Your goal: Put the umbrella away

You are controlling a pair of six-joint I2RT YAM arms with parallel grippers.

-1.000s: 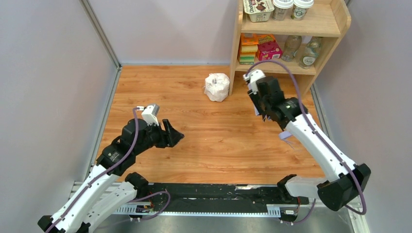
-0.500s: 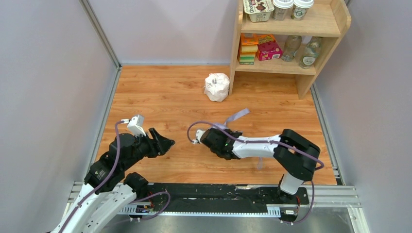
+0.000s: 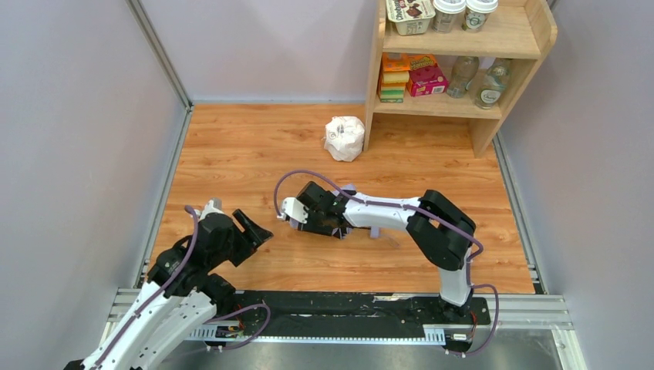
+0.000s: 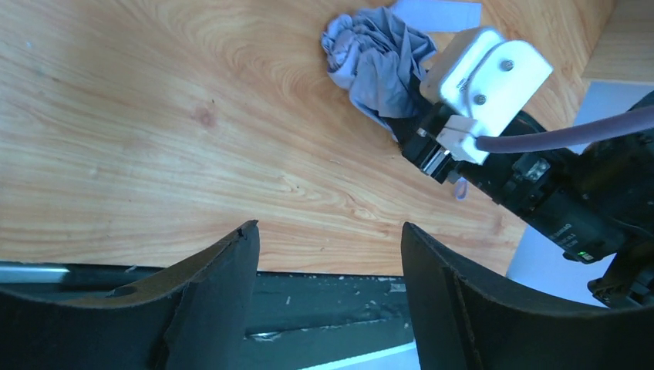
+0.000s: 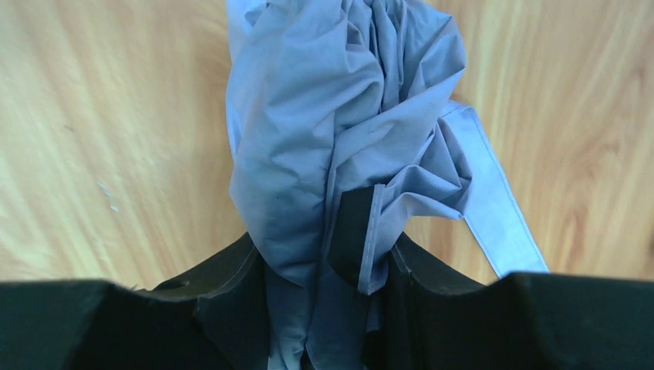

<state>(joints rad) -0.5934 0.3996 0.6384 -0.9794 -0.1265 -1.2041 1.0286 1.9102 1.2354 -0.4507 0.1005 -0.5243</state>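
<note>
We see the right jaws closed tight on the umbrella [image 5: 339, 154], its crumpled lavender canopy bunched between them and a flat strap trailing off to one side. The bundle is held low over the middle of the wooden worktop [image 3: 254, 154], well apart from the shelf [image 3: 470, 108]; whether the cloth touches the wood we cannot tell. The left jaws stand wide apart and hold nothing, near the worktop's front edge, pointing toward the umbrella but clear of it. On the shelf's top board stand a tub [image 3: 409, 15] and two lidded cups [image 3: 449, 11]. The board below carries stacked coloured boxes [image 3: 412, 77] at its left and clear bottles [image 3: 478, 81] at its right. A white wrapped lump [image 3: 344, 137] lies on the worktop just beside the shelf's left leg
</note>
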